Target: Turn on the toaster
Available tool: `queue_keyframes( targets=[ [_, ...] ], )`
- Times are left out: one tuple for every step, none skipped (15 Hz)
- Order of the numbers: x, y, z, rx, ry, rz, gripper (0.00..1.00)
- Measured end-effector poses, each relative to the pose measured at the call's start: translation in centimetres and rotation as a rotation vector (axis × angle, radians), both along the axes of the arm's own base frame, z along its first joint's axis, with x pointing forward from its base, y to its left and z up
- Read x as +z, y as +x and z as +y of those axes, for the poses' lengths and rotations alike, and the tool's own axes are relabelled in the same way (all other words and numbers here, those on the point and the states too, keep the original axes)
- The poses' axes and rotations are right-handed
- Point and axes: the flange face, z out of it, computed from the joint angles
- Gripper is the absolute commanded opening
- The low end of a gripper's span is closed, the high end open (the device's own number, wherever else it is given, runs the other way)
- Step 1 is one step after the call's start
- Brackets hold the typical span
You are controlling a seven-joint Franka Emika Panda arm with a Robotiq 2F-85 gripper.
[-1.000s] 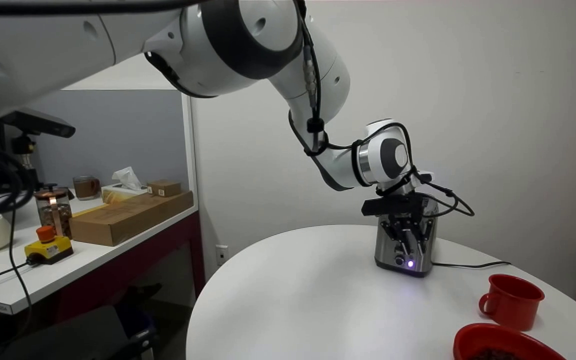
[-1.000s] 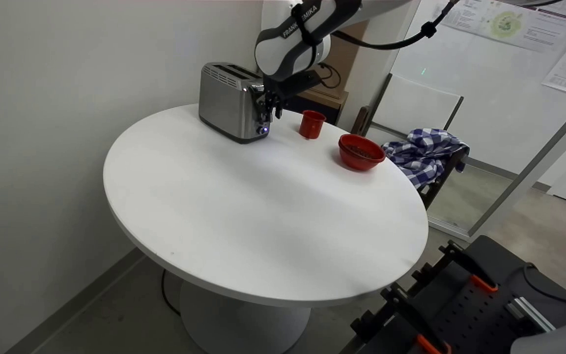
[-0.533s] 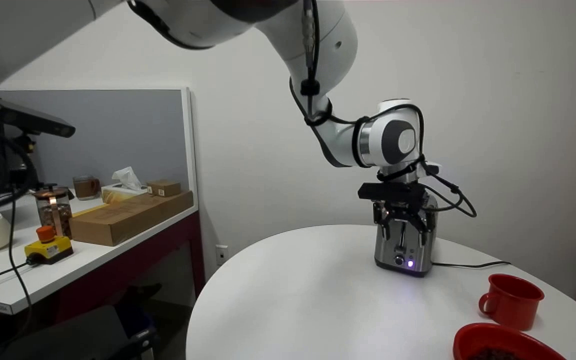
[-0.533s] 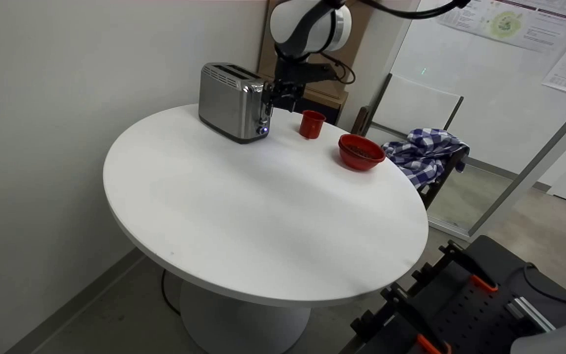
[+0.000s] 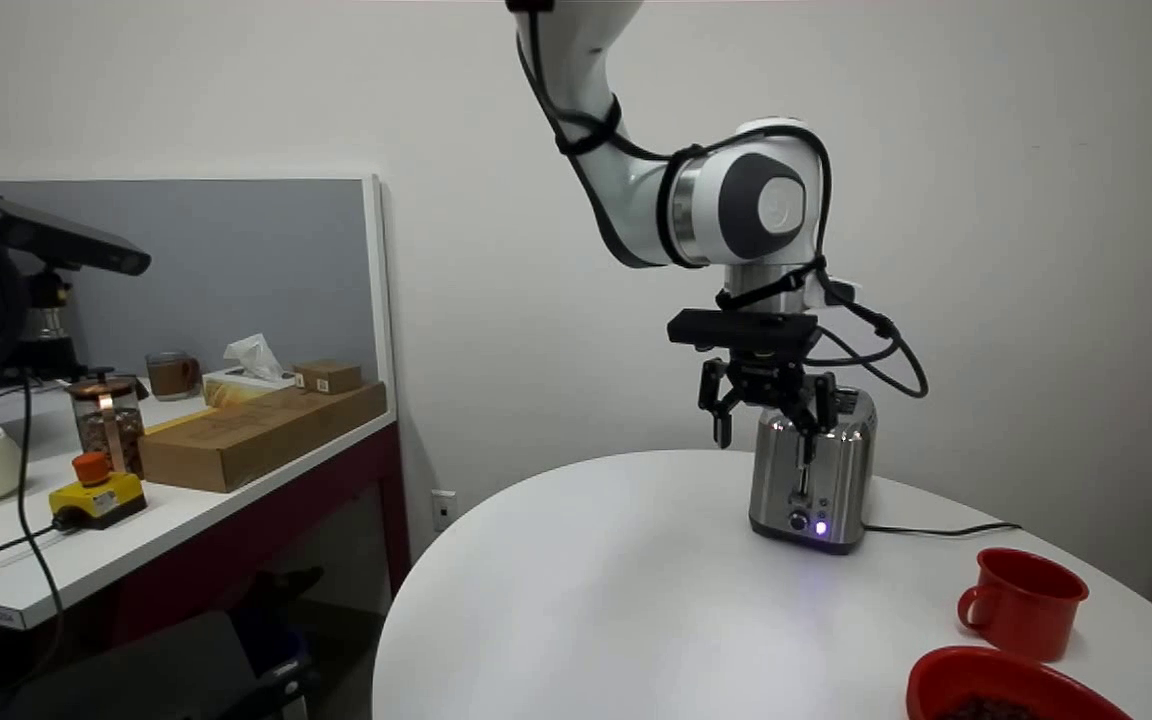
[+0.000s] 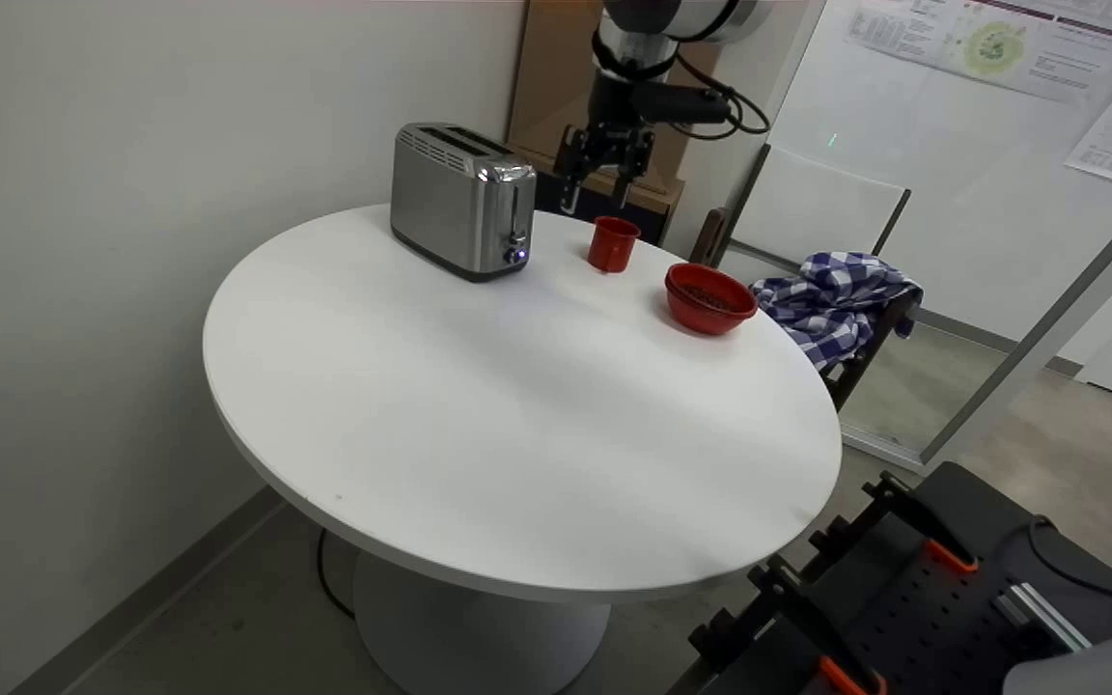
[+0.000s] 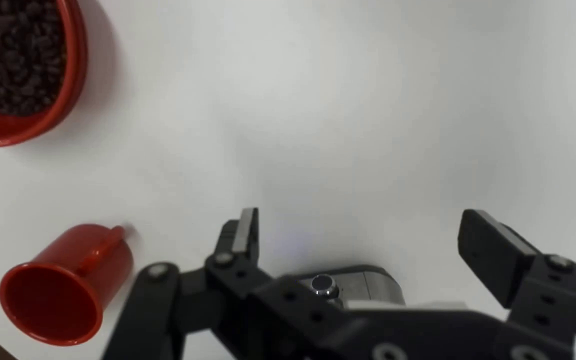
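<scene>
The silver toaster (image 5: 841, 475) stands upright on the round white table, near the wall; it also shows in an exterior view (image 6: 445, 203). On its front end a light (image 5: 821, 527) glows violet, beside a round knob (image 5: 798, 520). The lever (image 6: 515, 237) sits low in its slot. My gripper (image 6: 596, 201) hangs in the air in front of that end, apart from it, jaws wide open and holding nothing. In the wrist view the gripper (image 7: 360, 225) spans bare tabletop, and its own linkage hides most of the toaster (image 7: 380, 287).
A red mug (image 6: 614, 247) stands close to the toaster, left of my gripper in that view. Farther along the table edge is a red bowl (image 7: 75, 60) of dark beans. A dark cord (image 5: 941, 530) runs from the toaster across the table. The wall is close behind.
My gripper has risen and backed away from the toaster's front, its fingers spreading wide. The toaster's front end has come into clearer view; its light glows as before.
</scene>
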Motion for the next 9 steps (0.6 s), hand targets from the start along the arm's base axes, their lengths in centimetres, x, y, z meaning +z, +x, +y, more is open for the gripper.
queue_keyframes(
  targets=[
    [0.5,-1.3,0.1,0.001,0.001,0.006,1.00],
    [1.1,-2.6,0.3,0.004,0.001,0.009,1.00],
    [1.7,-3.7,0.5,0.006,0.001,0.010,1.00],
    [2.2,-4.6,0.7,0.008,0.002,0.010,1.00],
    [2.5,-5.2,0.8,0.009,0.001,0.009,1.00],
    [2.7,-5.5,0.8,0.009,0.001,0.009,1.00],
    [2.7,-5.7,0.9,0.010,0.002,0.010,1.00],
    [2.6,-5.8,0.9,0.010,0.002,0.011,1.00],
    [2.5,-5.8,0.9,0.010,0.002,0.012,1.00]
  ],
)
